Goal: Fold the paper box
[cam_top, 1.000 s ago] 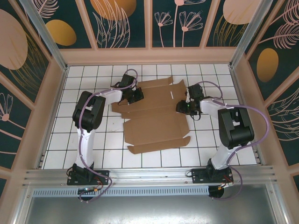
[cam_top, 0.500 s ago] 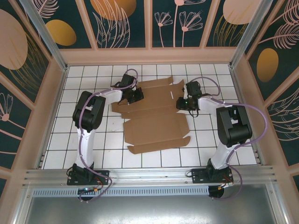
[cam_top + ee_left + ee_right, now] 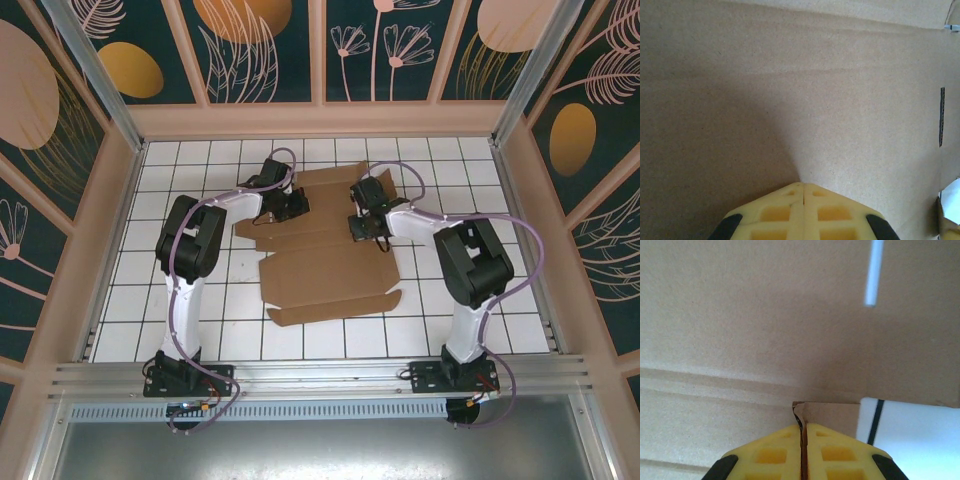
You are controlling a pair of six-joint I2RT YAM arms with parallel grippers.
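Paper box (image 3: 330, 265) flat on worktop (image 3: 190, 180), held at its far half.
Left gripper (image 3: 802, 186) closed, empty, on the cardboard; right gripper (image 3: 801, 422) pinching paper box edge; bare tiles outward of each.

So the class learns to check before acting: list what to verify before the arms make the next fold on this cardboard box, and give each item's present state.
1. Right gripper pinches an edge of the paper box: ok, cardboard shows between its fingers.
2. Left gripper shut over a panel: ok.
3. Left gripper pressing that panel down: cannot tell.
4. Paper box lies on the table between both arms: ok.
5. Slot unblocked, white showing through: ok.
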